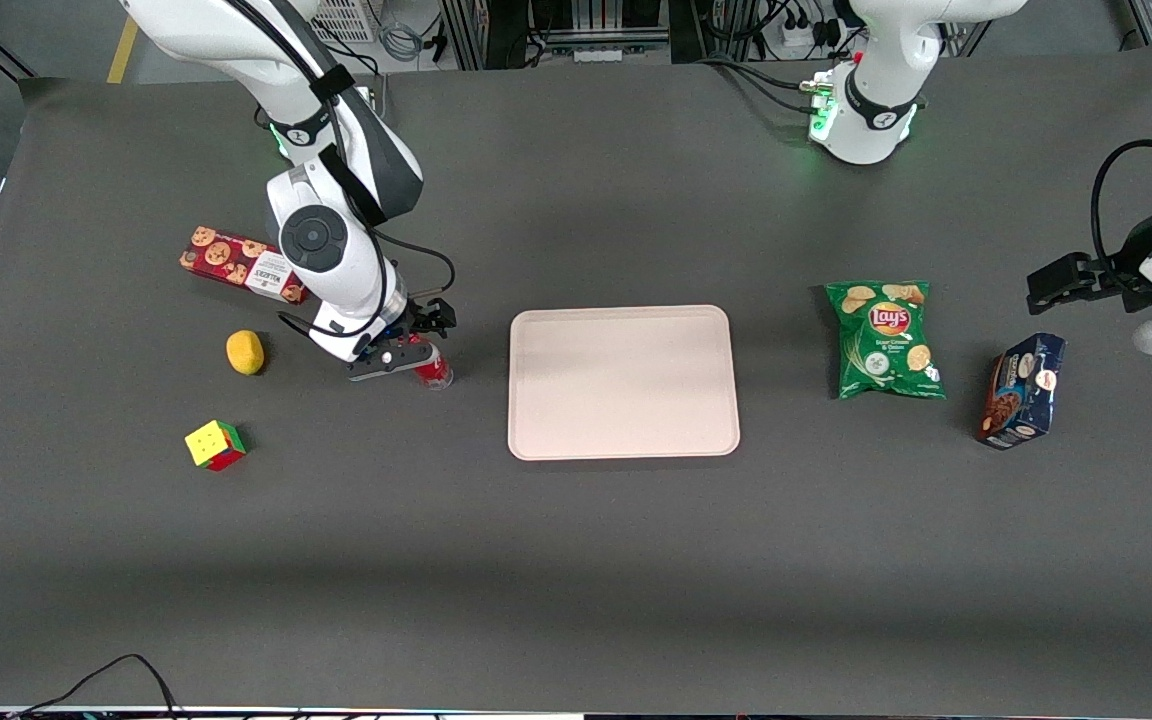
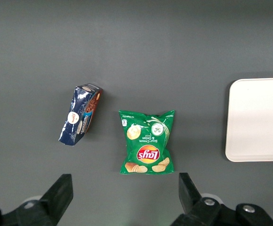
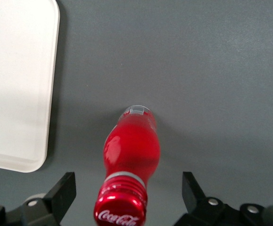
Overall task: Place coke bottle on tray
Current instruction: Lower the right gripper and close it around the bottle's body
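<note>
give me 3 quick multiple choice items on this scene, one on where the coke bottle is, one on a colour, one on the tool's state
1. Where is the small red coke bottle with the red cap?
A. standing on the dark table beside the tray
B. on the tray
C. on the chips bag

2. What colour is the large flat rectangular plastic tray?
A. green
B. pale pink-beige
C. blue

3. How is the right arm's tool?
A. shut on the bottle
B. open, fingers either side of the bottle's cap
C. shut, far from the bottle

Answers: 1 A, its base rests on the table off the tray; 2 B, seen in every view; 3 B, gaps show between both fingers and the cap.
</note>
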Motion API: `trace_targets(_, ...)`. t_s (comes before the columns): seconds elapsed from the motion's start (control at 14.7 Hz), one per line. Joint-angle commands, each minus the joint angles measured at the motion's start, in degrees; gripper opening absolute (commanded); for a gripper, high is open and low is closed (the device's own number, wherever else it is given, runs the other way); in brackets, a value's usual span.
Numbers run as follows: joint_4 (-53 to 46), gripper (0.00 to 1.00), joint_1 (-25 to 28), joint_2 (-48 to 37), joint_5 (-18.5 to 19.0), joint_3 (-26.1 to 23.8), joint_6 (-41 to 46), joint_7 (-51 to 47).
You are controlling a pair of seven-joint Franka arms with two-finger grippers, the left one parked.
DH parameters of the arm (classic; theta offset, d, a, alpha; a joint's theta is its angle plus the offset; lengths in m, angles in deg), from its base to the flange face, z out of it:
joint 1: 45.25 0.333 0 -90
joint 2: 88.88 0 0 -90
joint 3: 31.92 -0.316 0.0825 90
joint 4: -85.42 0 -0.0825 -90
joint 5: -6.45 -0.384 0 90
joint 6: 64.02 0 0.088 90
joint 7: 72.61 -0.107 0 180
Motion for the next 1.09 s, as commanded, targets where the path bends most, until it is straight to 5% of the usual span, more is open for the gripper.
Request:
trace_targets(0.0,-0.63,0.96,0.37,0.65,-0.5,0.44,-0.8,1.38)
trace_targets(0.14,-0.72,0.83,0.28,0.65,-0.5,0.44,-0.8,1.56)
trace_targets(0.34,-1.24,0.46,0.28,0.83,-0.5,0.44,-0.8,1.65)
trace_targets(0.48,-2.38,0.43,0.37,1.35,-0.5,0.35,-0.54,1.65)
trace_targets(0.61,-2.82,0.29,0.37,1.53,-0.59,0.09,-0.45,1.56)
trace_targets(0.68,-2.91,0.07,0.37,1.53,-0.59,0.08,-0.45,1.38)
trace_targets(0.75,-3.26,0.0,0.37,1.53,-0.59,0.0,-0.36,1.47)
trace_targets(1.02,-10.08,0.0,0.37,0.92,-0.59,-0.79,7.77,1.56)
